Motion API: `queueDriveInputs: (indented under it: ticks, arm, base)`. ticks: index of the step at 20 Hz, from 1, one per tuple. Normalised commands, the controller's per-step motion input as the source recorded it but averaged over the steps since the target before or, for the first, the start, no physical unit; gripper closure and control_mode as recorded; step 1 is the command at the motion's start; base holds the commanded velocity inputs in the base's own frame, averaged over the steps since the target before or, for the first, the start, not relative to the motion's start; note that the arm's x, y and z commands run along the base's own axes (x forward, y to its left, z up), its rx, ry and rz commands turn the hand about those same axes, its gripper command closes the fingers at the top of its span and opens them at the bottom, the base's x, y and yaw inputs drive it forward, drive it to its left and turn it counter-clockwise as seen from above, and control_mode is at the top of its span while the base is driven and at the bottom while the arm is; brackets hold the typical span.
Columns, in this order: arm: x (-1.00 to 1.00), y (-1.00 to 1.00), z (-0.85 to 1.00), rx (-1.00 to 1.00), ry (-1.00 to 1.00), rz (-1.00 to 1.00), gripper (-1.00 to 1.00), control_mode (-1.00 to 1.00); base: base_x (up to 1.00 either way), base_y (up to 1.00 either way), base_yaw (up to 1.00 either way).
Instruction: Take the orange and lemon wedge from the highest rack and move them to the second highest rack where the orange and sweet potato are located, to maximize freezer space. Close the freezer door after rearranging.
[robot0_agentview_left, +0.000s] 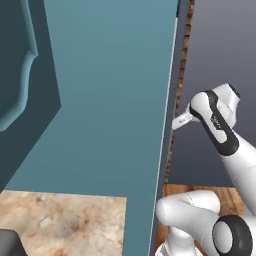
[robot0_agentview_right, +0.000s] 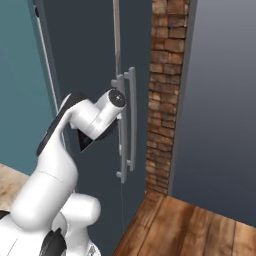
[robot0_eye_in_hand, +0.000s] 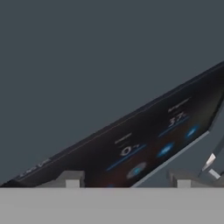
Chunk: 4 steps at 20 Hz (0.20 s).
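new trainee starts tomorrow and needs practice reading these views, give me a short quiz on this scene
1. True or false: the door with the bar handles stands wide open.
2. In the right base view, what stands just right of the bar handles? A) a brick wall B) a window C) a sink
3. In the hand view, what is the gripper pointed at?

Key: 1. False, it looks shut. 2. A. 3. A dark display panel with blue glowing marks.
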Motion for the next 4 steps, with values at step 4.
queueDriveInputs:
  ticks: [4]
  arm:
    - [-0.12,0.33,-0.13,0.0,0.0,0.0,-1.0,-1.0]
  base:
    - [0.0,0.0,0.0]
